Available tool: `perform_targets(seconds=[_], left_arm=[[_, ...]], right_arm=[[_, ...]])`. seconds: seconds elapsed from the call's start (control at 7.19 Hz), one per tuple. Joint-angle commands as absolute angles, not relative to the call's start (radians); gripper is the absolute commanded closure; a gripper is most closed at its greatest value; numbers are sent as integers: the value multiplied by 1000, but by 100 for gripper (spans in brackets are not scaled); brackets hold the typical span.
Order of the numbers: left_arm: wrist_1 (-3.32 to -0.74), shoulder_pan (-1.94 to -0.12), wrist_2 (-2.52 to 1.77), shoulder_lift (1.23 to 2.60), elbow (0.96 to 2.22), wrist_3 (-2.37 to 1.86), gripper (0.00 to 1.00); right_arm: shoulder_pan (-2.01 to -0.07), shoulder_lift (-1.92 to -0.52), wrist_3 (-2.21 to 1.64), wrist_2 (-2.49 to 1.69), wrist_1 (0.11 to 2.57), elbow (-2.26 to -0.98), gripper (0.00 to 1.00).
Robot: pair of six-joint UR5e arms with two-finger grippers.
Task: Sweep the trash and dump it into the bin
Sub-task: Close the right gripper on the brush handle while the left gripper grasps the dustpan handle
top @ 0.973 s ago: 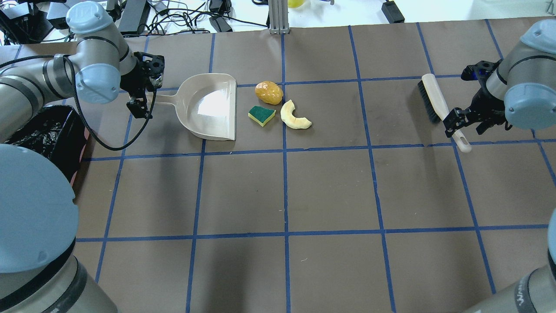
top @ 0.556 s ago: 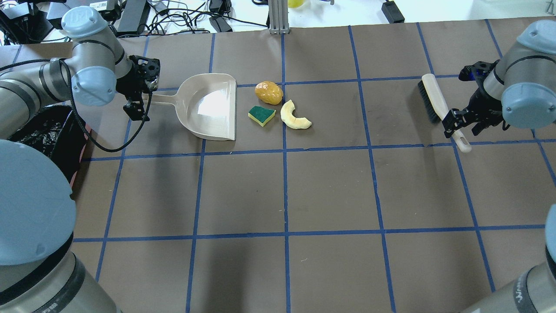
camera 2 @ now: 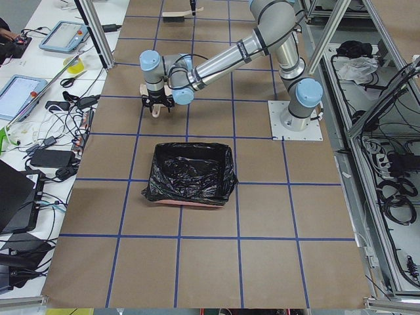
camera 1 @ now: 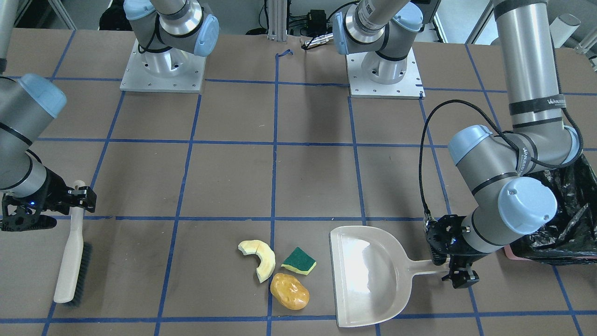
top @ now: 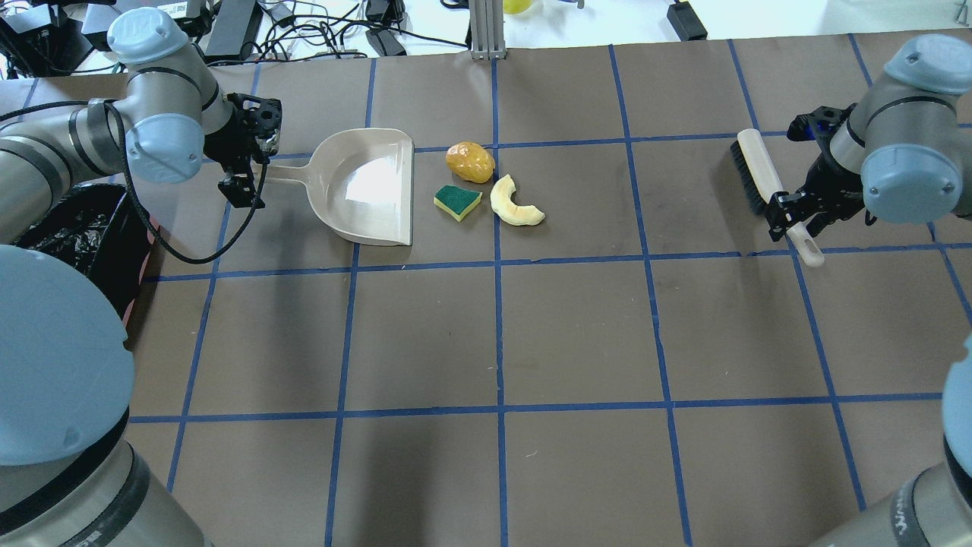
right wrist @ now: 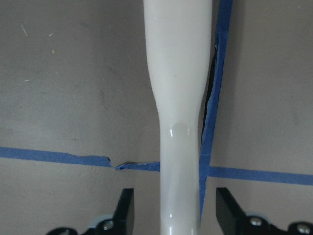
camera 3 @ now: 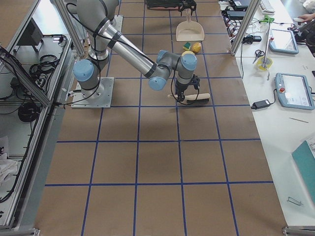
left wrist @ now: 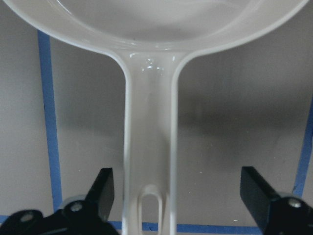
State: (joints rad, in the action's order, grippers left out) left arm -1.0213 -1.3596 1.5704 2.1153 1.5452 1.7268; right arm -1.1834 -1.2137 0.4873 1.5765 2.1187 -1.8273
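The trash lies together mid-table: a golden-brown lump (top: 470, 162), a green-and-yellow sponge wedge (top: 457, 201) and a pale squash slice (top: 512, 203). A beige dustpan (top: 372, 186) sits just left of them, mouth towards them. My left gripper (top: 257, 169) is open and straddles the dustpan handle (left wrist: 149, 147), with a gap on each side. My right gripper (top: 795, 222) is open around the handle (right wrist: 178, 98) of the beige brush (top: 759, 178), which lies flat. The bin (top: 76, 228), lined with a black bag, stands at the left edge behind my left arm.
Blue tape lines grid the brown table. Cables and power bricks (top: 304, 30) lie beyond the far edge, and a metal post (top: 486, 30) stands at its middle. Both arm bases (camera 1: 161, 70) are bolted on the robot's side.
My right gripper has shifted a little left along the brush handle. My left wrist has drawn back slightly at the dustpan handle. Dustpan, brush and trash have not moved.
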Motion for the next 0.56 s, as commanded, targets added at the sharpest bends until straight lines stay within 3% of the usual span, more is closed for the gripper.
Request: perform_targets(seconds=[0.0,0.14,0.28,0.42], left_arm=[[-1020,-1361,1568,2115,1543,1727,35],[-997,-1362,1571,2115,1545,1730,60],[-993,-1362,1571,2114,1545,1736,85],[-992,-1364,1575,2114,1545,1738,100]], right_arm=[[-1184,-1213,488,1580,2120,-1827,42],[-1184,-1213,488,1583,2117,-1827,58],[-1184,-1213,495,1586,2115,-1827,91],[-1184,-1213,495,1589,2115,-1825,100]])
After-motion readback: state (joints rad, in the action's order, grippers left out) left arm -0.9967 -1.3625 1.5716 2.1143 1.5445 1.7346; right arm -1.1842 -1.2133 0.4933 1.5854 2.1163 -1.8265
